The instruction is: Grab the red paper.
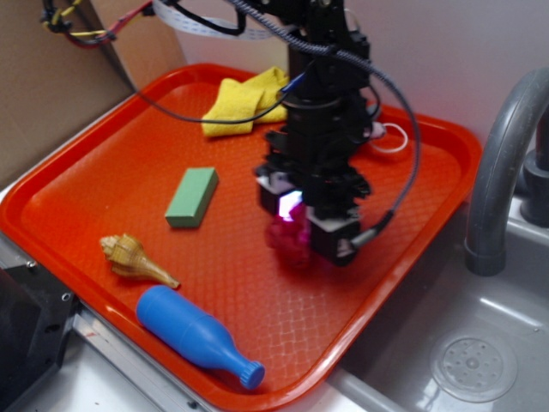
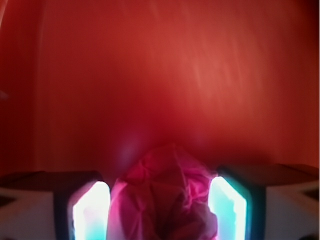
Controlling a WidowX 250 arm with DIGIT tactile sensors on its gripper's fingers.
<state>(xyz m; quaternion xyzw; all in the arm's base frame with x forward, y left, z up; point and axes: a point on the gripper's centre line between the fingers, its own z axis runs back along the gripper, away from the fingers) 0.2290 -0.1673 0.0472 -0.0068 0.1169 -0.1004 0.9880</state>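
Observation:
The red paper [image 1: 290, 242] is a crumpled crimson wad on the orange-red tray [image 1: 103, 163], right of its middle. My gripper [image 1: 300, 225] stands straight over it, one finger on each side. In the wrist view the red paper [image 2: 165, 195] fills the gap between the two lit fingers [image 2: 90, 212], and my gripper [image 2: 160, 212] touches it on both sides. The gripper is shut on the paper. I cannot tell whether the wad rests on the tray or hangs just above it.
On the tray lie a yellow cloth [image 1: 244, 101] at the back, a green block [image 1: 192, 196], a seashell [image 1: 133, 257] and a blue bottle-shaped toy [image 1: 197, 336] in front. A white ring [image 1: 392, 137] lies behind the arm. A grey sink [image 1: 480, 352] with a faucet [image 1: 502, 172] is at the right.

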